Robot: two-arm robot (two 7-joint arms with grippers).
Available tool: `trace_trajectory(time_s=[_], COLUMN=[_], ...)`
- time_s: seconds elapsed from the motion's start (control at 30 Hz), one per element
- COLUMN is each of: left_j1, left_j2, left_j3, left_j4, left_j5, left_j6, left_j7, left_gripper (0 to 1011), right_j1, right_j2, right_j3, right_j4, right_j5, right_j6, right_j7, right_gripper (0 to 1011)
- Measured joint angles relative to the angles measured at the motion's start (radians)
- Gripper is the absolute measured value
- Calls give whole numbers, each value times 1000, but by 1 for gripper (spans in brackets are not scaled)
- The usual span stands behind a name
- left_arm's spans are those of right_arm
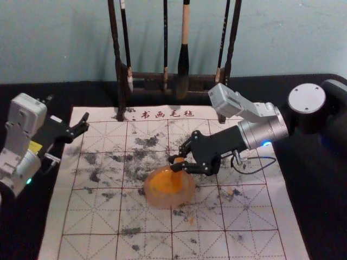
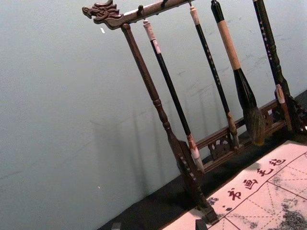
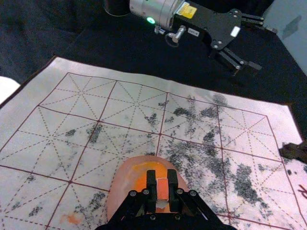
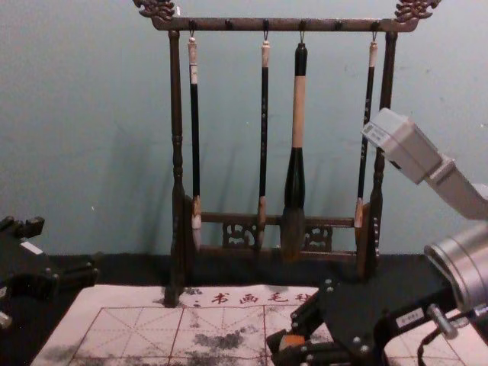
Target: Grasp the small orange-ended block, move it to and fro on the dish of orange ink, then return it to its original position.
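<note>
Pale blue-grey wall (image 1: 65,38); dk rack (image 4: 244,24) in frt w/ 4 hung brushes (image 4: 297,114); blk tabletop (image 1: 24,238).

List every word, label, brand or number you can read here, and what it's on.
"书画毛毡": on the far margin of the felt mat.
White label on the right gripper: too blurred to read surely.
White label on the left gripper: too small to read.
Yellow sticker on the left arm: too small to read.
Tiny characters on a slim hanging brush: too small to read.

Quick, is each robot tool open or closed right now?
Left tool: open, holding nothing.
Right tool: closed on the orange-ended block, at the ink dish.
</note>
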Motion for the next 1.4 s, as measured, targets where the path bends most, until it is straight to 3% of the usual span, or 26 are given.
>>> trace_trajectory(time_s=[0.67,1.4], left_j1=[0,0], left_j2=[0,0], left_j3=[0,0], left_j4=[0,0], left_j5=[0,0], left_j6=[0,0], left_j7=[0,0], left_gripper=[1001,1001], right_j1=[-16,5], right_j2=[15,-40], right_j3=[-26,-46], right_j4=[-38,21], right_j5=[25,30], right_j6=[8,-25], right_j7=[12,27], right_gripper=[134,134])
